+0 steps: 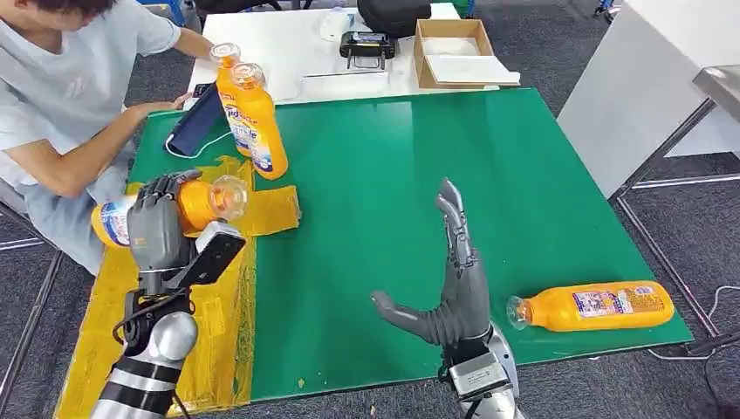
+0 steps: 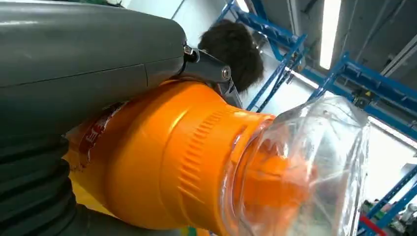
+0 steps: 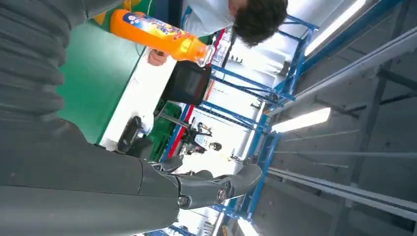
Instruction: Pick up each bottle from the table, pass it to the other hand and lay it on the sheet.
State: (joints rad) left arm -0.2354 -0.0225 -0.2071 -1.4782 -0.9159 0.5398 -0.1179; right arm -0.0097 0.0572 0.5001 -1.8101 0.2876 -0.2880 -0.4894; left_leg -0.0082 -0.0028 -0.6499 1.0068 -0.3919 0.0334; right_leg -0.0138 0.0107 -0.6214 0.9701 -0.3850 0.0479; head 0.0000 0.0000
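Note:
My left hand (image 1: 157, 229) grips an orange bottle (image 1: 194, 206) on its side above the yellow sheet (image 1: 218, 349), its clear cap towards the table's middle. Close up, that bottle (image 2: 167, 157) lies against the grey hand (image 2: 74, 54). Two more orange bottles (image 1: 255, 118) stand upright at the sheet's far end, one of them (image 3: 157, 34) seen from the right wrist. Another orange bottle (image 1: 593, 306) lies on its side near the green table's front right corner. My right hand (image 1: 449, 292) is open, fingers straight and thumb out, to the left of that lying bottle; its thumb (image 3: 216, 184) shows at the wrist.
A person (image 1: 61, 96) sits at the far left, hands at a white table, beside a dark blue pouch (image 1: 194, 122). Behind stands the white table (image 1: 288, 52) with a cardboard box (image 1: 458, 52) and a black device (image 1: 366, 44).

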